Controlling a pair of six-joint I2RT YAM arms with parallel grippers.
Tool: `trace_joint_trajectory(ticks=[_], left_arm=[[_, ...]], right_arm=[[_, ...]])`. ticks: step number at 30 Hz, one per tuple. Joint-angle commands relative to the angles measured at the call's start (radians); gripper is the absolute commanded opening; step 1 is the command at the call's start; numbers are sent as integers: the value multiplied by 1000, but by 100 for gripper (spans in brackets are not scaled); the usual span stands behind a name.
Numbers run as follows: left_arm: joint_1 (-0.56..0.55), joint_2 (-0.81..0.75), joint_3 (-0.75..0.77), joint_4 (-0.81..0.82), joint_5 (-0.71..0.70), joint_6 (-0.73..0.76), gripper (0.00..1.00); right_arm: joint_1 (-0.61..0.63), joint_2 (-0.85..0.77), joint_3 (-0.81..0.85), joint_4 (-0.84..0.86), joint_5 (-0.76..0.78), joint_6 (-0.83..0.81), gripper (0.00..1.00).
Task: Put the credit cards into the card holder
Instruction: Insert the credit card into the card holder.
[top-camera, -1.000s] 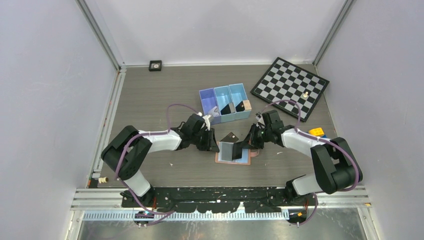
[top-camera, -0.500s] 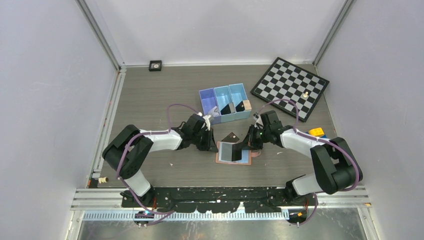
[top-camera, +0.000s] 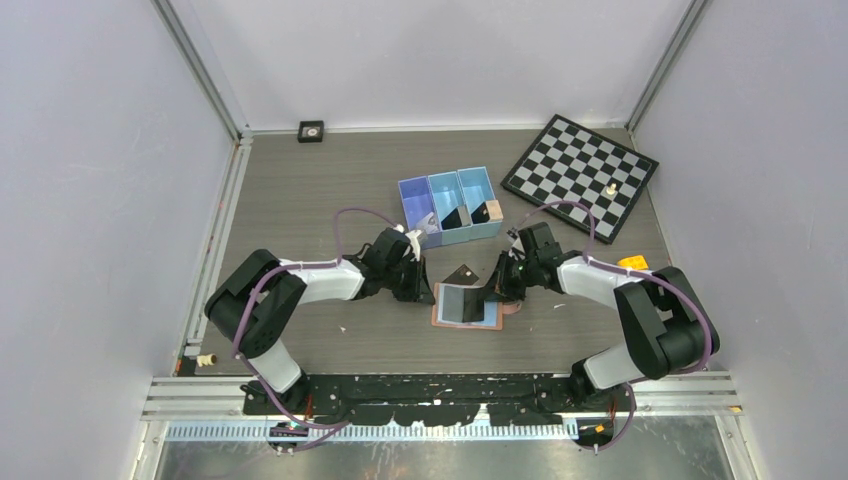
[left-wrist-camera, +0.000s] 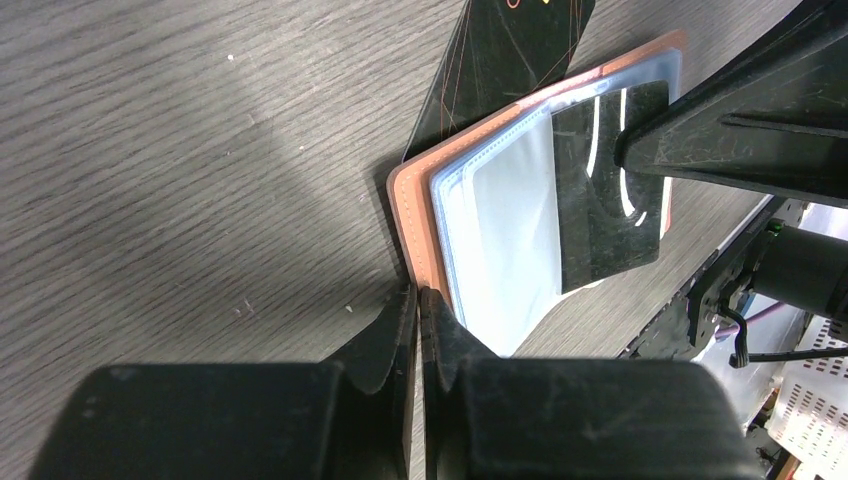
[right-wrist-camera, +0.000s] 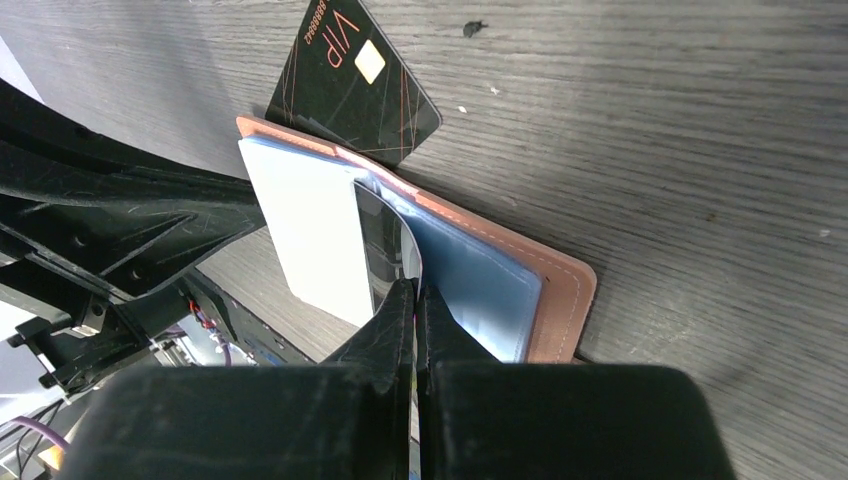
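The left gripper (left-wrist-camera: 416, 300) has its jaws pinched closed on the left edge of the card holder (left-wrist-camera: 412, 215). The holder lies open on the worktop (left-wrist-camera: 150, 150) between the two arms, tan cover down and clear sleeves up. That pinch is the anchor: it should hold the cover flat and firm so the holder does not skid when a card pushes in.

A credit card (left-wrist-camera: 605, 200) appears to sit partly inside a clear sleeve. In the right wrist view it is bowed along its length, which suggests drag at the pocket mouth. The right gripper (right-wrist-camera: 415, 295) has its jaws clamped shut on the trailing edge of that card.

A good insertion, I judge, slides the card low and parallel to the sleeve, toward the left gripper. It backs off if the bow grows, and releases only once the card lies flat within the pocket.

A second credit card (right-wrist-camera: 350, 85), marked VIP, lies on the worktop with one corner tucked under the holder's far edge. Further back, a third black card (top-camera: 455, 216) leans in the middle compartment of the blue bin (top-camera: 404, 200).
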Motion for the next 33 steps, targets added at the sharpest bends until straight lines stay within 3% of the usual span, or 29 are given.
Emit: trace_joint_trajectory(ticks=[1,23,27,33], left_arm=[[-7,12,9,-27,-25,12,5],[-7,5,9,-25,-15,5,0],[-7,-5,0,-22,-18,7,0],[-8,-15,-21,-13,-45,-9,0]], right_arm=[[19,28,-13,3,92,-3,1],[115,121,23,81,167,103,1],[137,116,33,88,191,121,6],[140,39,44,5,249,108,25]])
